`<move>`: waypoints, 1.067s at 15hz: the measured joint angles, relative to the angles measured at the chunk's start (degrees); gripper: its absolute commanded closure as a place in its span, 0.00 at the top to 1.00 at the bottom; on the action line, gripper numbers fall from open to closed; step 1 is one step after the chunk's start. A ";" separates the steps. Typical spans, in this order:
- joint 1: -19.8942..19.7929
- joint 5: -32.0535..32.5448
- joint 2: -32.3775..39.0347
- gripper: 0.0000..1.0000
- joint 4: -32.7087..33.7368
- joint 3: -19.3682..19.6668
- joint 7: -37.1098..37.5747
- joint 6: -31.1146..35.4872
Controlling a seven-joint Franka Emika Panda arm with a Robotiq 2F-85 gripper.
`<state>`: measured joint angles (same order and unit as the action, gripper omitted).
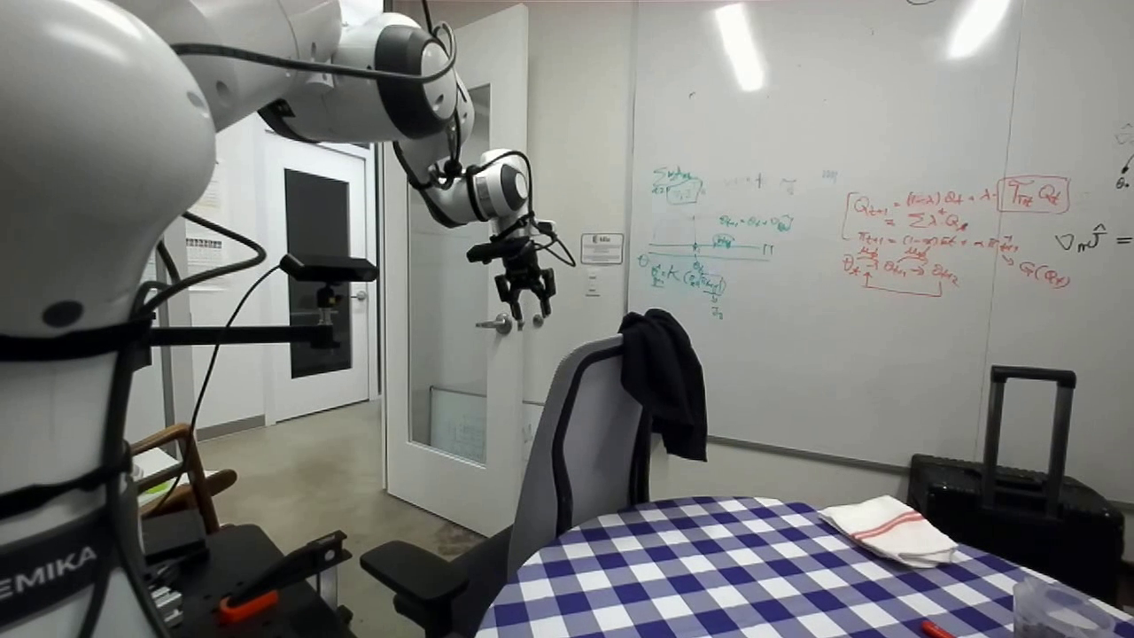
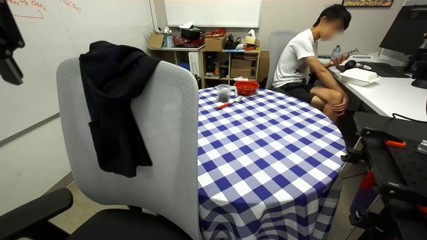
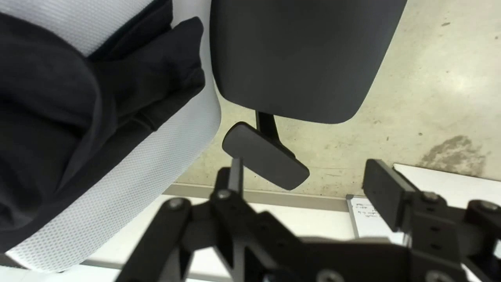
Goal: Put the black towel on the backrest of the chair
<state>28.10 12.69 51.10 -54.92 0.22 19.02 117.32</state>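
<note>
The black towel hangs limp and wrinkled over the top of the chair's backrest; it shows in both exterior views (image 1: 664, 381) (image 2: 113, 93) and at the left of the wrist view (image 3: 51, 98). The grey chair (image 1: 602, 434) stands beside the table, and its mesh backrest also shows in an exterior view (image 2: 170, 133) and the wrist view (image 3: 176, 145). My gripper (image 1: 532, 312) is above and to one side of the backrest, apart from the towel. In the wrist view its fingers (image 3: 304, 164) are wide apart with nothing between them.
A round table with a blue-white checked cloth (image 2: 267, 140) stands against the chair. On it are a folded white cloth (image 1: 890, 530), a clear cup (image 2: 224, 93) and a red bowl (image 2: 246, 87). A black suitcase (image 1: 1019, 514), an open door (image 1: 461, 354) and a seated person (image 2: 297, 63) are around.
</note>
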 measured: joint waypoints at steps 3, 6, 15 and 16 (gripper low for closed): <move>-2.12 0.33 -1.39 1.00 0.18 2.15 -1.11 0.00; -5.48 0.34 -3.92 1.00 -2.18 4.16 -1.35 0.02; -12.65 0.42 -18.97 1.00 -24.86 6.70 2.63 3.97; -13.07 0.89 -20.84 1.00 -27.50 7.00 4.13 4.60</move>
<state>15.02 13.58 30.26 -82.42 7.21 23.15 121.93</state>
